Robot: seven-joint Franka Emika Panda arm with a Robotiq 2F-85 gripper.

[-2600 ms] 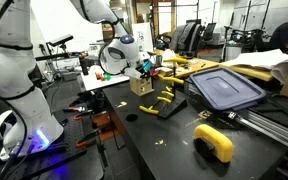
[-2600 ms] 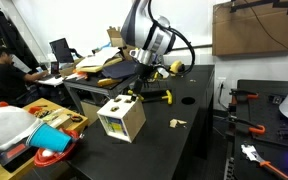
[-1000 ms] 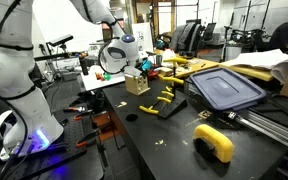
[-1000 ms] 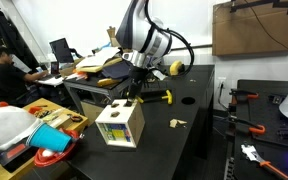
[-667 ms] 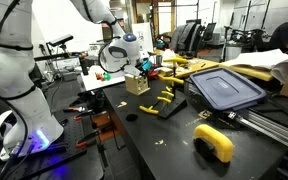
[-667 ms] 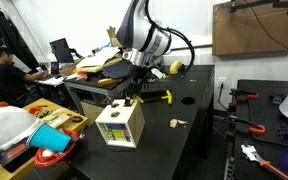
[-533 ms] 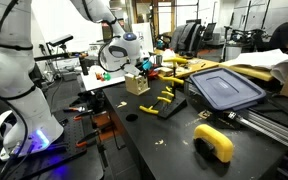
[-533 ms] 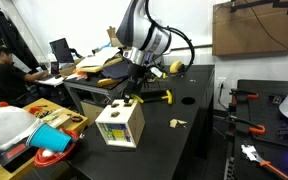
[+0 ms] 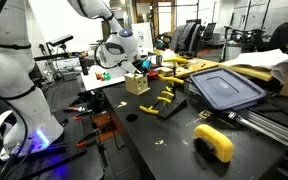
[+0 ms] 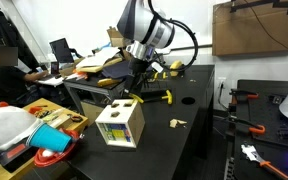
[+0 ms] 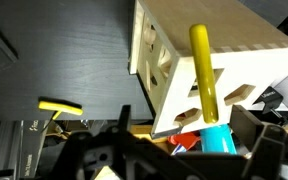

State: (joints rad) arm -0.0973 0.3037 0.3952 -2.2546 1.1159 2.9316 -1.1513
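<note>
Yellow peg (image 11: 206, 85) is seen resting on top of the wooden box (image 10: 119, 124), which is set near the edge of the black bench (image 10: 179, 150); the fingers (image 10: 133, 86) are spread fully open just above it, and nothing is gripped

Lifts the gripper (image 10: 135, 78) higher above the wooden box (image 10: 119, 125) than a second ago, widening the gap between fingertips and box top in both exterior views. Draws the wrist up and back with it, toward the cluttered bench behind. Against the earliest pictures, finds the box sitting a little lower and squarer on the black table (image 10: 189, 145), shifted slightly sideways in an exterior view (image 9: 137, 84), still close under the jaws
</note>
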